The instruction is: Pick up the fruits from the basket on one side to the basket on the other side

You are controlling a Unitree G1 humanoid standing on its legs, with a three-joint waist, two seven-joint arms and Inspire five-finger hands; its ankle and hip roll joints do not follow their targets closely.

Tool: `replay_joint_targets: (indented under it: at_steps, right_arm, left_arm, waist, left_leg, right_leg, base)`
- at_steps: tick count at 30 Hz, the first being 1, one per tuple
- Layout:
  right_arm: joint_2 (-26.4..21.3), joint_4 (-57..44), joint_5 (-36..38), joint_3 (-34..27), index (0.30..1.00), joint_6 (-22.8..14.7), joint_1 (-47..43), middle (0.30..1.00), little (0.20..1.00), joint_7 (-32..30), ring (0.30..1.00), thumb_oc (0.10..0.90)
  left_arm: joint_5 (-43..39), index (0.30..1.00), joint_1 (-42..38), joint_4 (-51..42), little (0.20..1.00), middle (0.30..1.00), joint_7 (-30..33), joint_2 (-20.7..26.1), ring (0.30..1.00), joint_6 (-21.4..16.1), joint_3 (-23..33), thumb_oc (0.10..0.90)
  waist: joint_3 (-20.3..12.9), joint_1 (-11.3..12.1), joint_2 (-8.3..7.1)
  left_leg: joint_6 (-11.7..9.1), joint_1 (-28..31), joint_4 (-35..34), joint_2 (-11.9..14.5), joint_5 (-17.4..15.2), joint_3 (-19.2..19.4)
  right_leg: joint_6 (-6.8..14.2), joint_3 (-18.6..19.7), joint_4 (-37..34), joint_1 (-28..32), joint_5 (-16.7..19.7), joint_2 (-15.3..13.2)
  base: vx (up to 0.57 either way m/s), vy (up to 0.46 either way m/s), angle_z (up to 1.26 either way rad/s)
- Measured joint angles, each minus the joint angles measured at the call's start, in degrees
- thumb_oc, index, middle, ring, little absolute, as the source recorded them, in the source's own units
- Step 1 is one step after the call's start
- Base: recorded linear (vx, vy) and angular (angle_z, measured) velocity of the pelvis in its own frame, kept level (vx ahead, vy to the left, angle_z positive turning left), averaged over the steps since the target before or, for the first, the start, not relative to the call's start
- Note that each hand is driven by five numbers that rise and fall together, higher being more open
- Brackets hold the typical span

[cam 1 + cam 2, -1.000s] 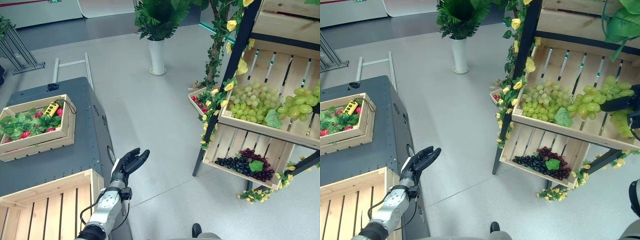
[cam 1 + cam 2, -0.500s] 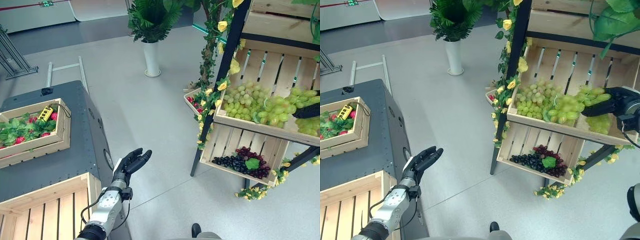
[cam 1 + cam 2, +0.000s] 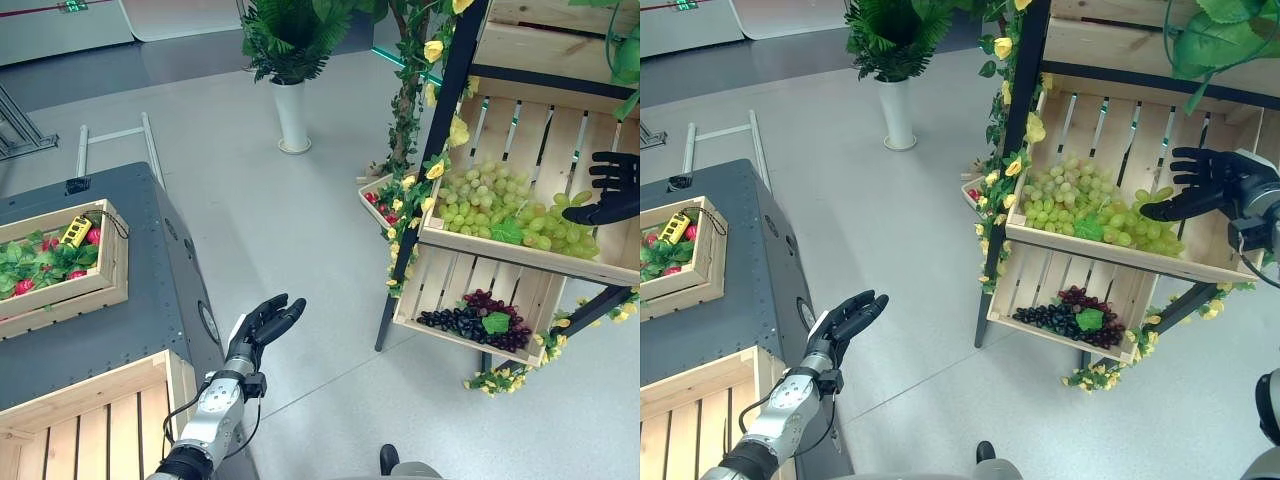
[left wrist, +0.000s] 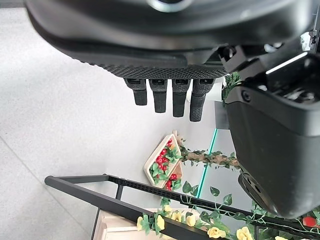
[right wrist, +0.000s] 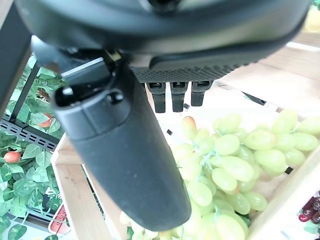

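Observation:
Green grapes lie heaped in the upper wooden crate of a black shelf decked with yellow flowers. My right hand hovers open just above the right end of that heap, fingers spread and touching nothing. The right wrist view shows its straight fingers over the green grapes. Dark grapes fill the lower crate. My left hand hangs open over the floor beside a grey cabinet, holding nothing. An empty slatted crate sits on the cabinet's near end.
Further along the cabinet stands a second crate holding red fruit, leaves and a yellow device. A small crate of red fruit lies on the floor behind the shelf leg. A potted plant in a white vase stands further back.
My right hand was curled on a bunch of green grapes in the upper crate; it has let go and opened. The camera has shifted slightly. The left hand has stayed put.

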Motion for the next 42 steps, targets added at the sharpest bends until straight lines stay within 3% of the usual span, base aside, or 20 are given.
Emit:
replay_joint_targets:
  at_steps: [5,11,15,20,28,35,42]
  right_arm:
    - [-0.3,-5.4,-1.8,-0.1,0.9,-3.0,2.9,0.9,0.9,-2.6,0.9,0.8]
    - [0.2,-17.7,-1.8,-7.3,0.9,-6.6,13.5,0.9,0.9,-4.2,0.9,0.8]
    - [4.9,-29.3,-1.8,-13.5,0.9,-8.0,22.2,0.9,0.9,-6.3,0.9,0.8]
    - [16.1,-44.3,-4.3,-17.8,0.9,-8.3,32.8,0.9,0.9,-7.1,0.9,0.8]
    - [20.3,-55.7,-4.3,-17.7,0.9,-8.3,38.9,0.9,0.9,-5.2,0.9,0.8]
    - [24.9,-64.6,-4.3,-17.2,0.9,-8.3,47.1,0.9,0.9,2.3,0.9,0.8]
    - [28.0,-62.7,-3.8,-9.9,0.9,-7.4,50.0,0.9,0.9,6.1,0.9,0.8]
  left_arm:
    - [0.0,0.9,0.0,0.0,0.9,0.9,0.0,0.0,0.9,0.0,0.0,0.8]
    - [0.0,0.9,0.0,0.0,0.9,0.9,0.0,0.0,0.9,0.0,0.1,0.8]
    - [0.0,0.9,0.0,0.0,0.9,0.9,0.0,0.0,0.9,0.0,0.3,0.8]
    - [0.0,0.9,0.0,0.1,0.9,0.9,0.2,-2.2,0.9,0.0,0.7,0.8]
    - [0.1,0.9,0.0,1.2,0.9,0.9,1.6,-4.1,0.9,0.1,0.7,0.8]
    - [0.6,0.9,1.9,3.8,0.9,0.9,3.1,-5.5,0.9,-0.3,1.3,0.8]
    - [1.4,0.9,5.2,9.8,0.9,0.9,4.0,-7.4,0.9,-1.1,1.1,0.8]
  waist:
    - [0.0,-0.6,-0.01]
    - [0.0,-1.6,-0.04]
    - [0.0,-2.9,-0.09]
    - [-0.1,-3.6,-0.17]
    - [-0.1,-4.9,-0.05]
    - [-0.4,-4.9,0.32]
    - [-1.1,-4.3,0.87]
  left_leg:
    - [0.0,0.0,0.0,0.0,0.0,0.0]
    - [0.0,0.0,0.0,0.0,-0.1,0.1]
    - [0.0,0.2,0.0,0.0,-0.2,0.2]
    - [-0.2,0.9,0.0,0.0,-0.5,0.3]
    - [-0.2,0.9,0.0,0.0,-0.6,0.4]
    - [-0.2,1.0,0.0,0.1,-0.6,0.5]
    - [-0.2,0.5,0.0,0.3,-0.6,0.0]
  right_leg:
    - [0.0,0.2,0.0,-0.1,0.0,0.0]
    - [0.0,0.2,0.0,-0.1,0.0,0.0]
    - [0.0,0.5,0.0,-0.1,0.0,0.1]
    - [0.1,1.8,0.0,-0.1,0.1,0.3]
    - [0.1,1.9,0.0,-0.1,0.1,0.3]
    - [0.1,1.9,0.0,0.0,0.1,0.3]
    - [0.0,1.5,0.0,-0.1,0.0,0.3]
  base:
    - [0.0,0.0,0.0]
    - [0.0,0.0,0.0]
    - [0.01,-0.001,-0.03]
    - [0.01,-0.013,-0.13]
    - [0.0,-0.001,-0.01]
    - [-0.01,-0.045,-0.01]
    - [0.0,-0.059,0.03]
